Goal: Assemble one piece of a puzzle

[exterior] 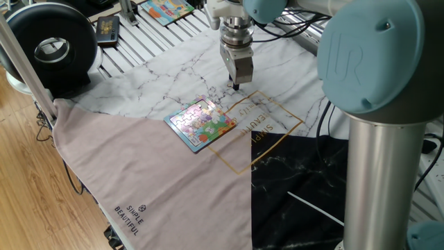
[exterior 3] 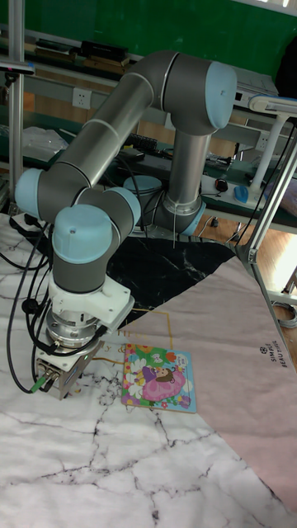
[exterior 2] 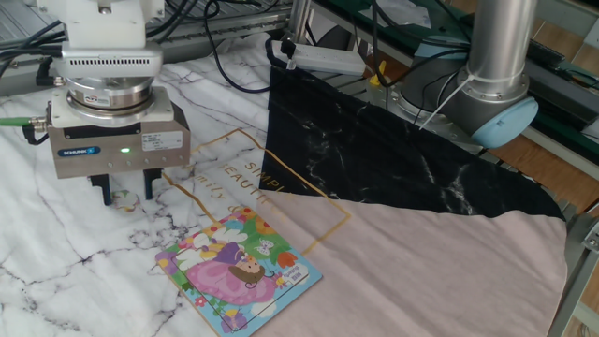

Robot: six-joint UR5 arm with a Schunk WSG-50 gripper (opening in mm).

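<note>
From the tall fixed view my own body hides my jaws, and the piece (exterior 2: 128, 197) between them is too small to make out.

Matt marbled cloth (exterior 2: 56, 243), pink fabric (exterior 2: 440, 271) and black marbled sheet (exterior 2: 393, 150) on top. Glossy printed card puzzle (exterior 2: 239, 271). Brushed-metal gripper (exterior 2: 124, 197) body, smooth grey arm (exterior: 388, 160) with satin blue plastic caps.

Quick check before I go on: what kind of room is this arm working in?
Most likely a robotics lab or workshop, not a home. The gripper works over a marble-print cloth spread as a staged surface beside the puzzle, with loose cables and equipment shelving behind.
</note>
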